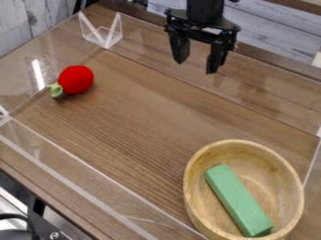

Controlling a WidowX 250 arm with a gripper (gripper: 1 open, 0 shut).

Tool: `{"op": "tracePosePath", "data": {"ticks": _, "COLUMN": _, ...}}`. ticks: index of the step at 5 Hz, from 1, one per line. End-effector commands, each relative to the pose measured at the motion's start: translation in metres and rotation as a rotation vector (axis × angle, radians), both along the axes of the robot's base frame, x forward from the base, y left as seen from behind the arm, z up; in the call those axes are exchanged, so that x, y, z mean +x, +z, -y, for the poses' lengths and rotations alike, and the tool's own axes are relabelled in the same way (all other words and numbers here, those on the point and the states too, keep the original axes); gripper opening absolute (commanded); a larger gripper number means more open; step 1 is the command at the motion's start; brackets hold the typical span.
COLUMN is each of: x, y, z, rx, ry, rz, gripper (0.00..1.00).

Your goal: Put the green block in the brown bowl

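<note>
The green block [238,200] lies flat inside the brown bowl [198,181], a round tan wooden bowl at the front right of the table. The block runs diagonally across the bowl's inside. My gripper [197,58] hangs at the back of the table, pointing down, far from the bowl. Its two black fingers stand open with nothing between them.
A red round fruit with a green stem [75,80] rests at the left. Clear acrylic walls [51,159] fence the wooden table, with a clear bracket [100,33] at the back left. A white plank wall runs behind.
</note>
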State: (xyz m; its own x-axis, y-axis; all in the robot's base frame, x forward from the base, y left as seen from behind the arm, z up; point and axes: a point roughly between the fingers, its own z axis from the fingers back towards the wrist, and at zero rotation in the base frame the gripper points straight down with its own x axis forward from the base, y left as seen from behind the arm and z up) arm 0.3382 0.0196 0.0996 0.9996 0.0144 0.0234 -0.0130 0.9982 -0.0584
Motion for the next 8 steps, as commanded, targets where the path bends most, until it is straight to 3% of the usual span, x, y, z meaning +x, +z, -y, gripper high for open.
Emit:
{"op": "tracePosePath", "data": {"ticks": 1, "x": 0.004, "y": 0.000, "z": -0.005, "rx": -0.007, "ry": -0.018, "rz": 0.053, "gripper": 1.00}}
{"op": "tracePosePath", "data": {"ticks": 3, "x": 0.024, "y": 0.007, "z": -0.011, "rx": -0.010, "ry": -0.020, "rz": 0.082, "gripper": 1.00}}
{"op": "tracePosePath", "data": {"ticks": 5, "x": 0.026, "y": 0.011, "z": -0.007, "rx": -0.012, "ry": 0.042, "rz": 0.089, "gripper": 1.00}}
{"op": "tracePosePath", "data": {"ticks": 7, "x": 0.016, "y": 0.023, "z": -0.013, "rx": -0.014, "ry": -0.002, "rz": 0.099, "gripper": 1.00}}
{"op": "tracePosePath", "data": {"ticks": 8, "x": 0.020, "y": 0.027, "z": -0.016, "rx": -0.012, "ry": 0.002, "rz": 0.105, "gripper": 1.00}}
